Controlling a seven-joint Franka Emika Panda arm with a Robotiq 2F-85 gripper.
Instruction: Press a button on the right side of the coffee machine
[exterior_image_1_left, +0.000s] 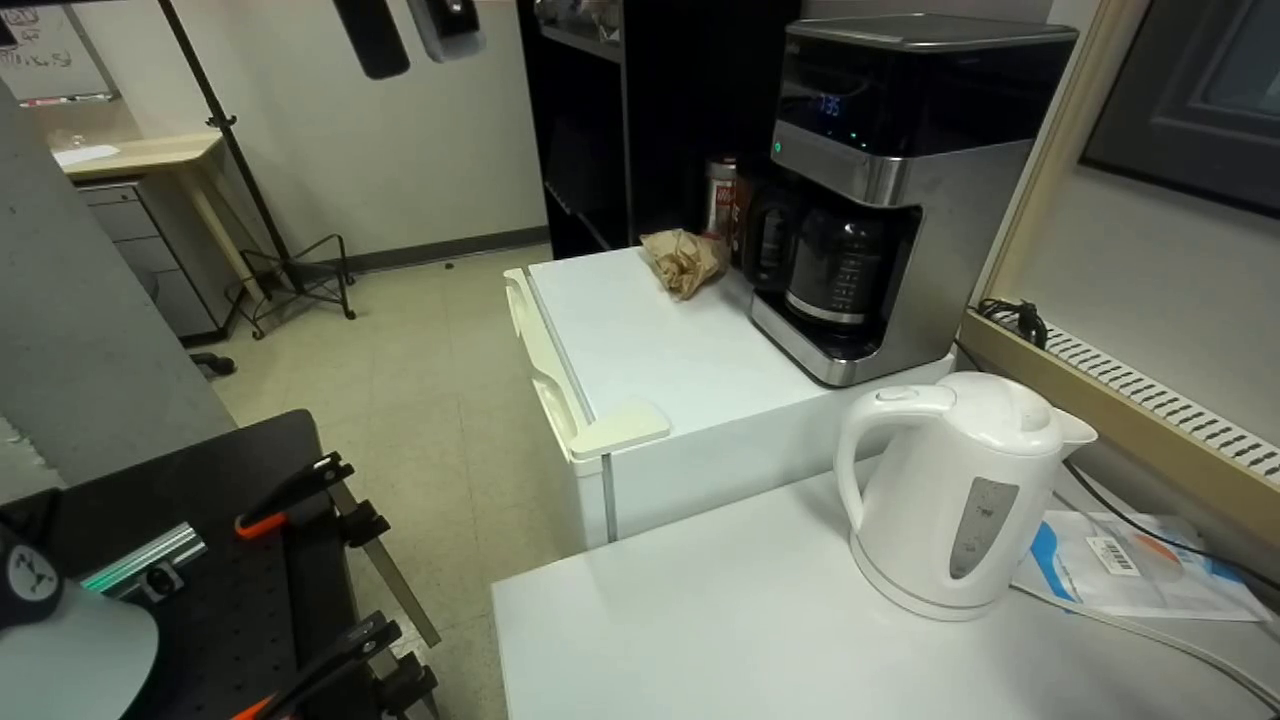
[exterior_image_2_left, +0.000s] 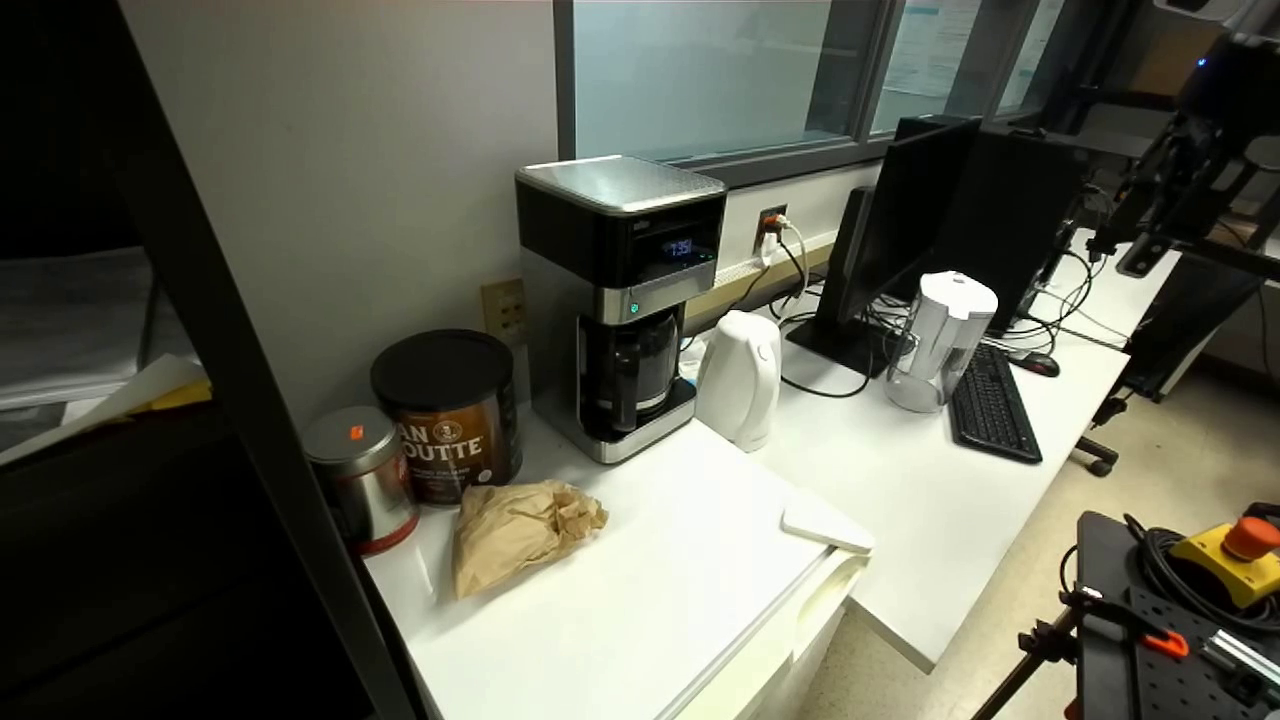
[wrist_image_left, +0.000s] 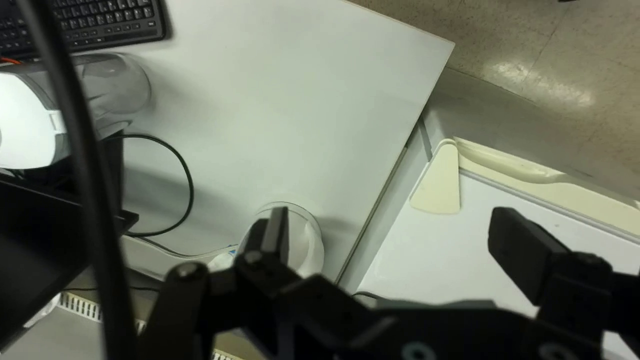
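The coffee machine is a tall black and silver box on the white fridge top, against the wall. It also shows in an exterior view, with a lit blue display and small green lights on its front. Its dark carafe sits inside. My gripper is high at the upper right there, well apart from the machine. Its fingertips hang in at the top edge in an exterior view. In the wrist view the gripper is wide open and empty, above the desk and fridge top. I cannot make out the machine there.
A white kettle stands on the desk beside the fridge. A brown paper bag and two coffee tins stand by the machine. A clear pitcher, a monitor and a keyboard are farther along the desk.
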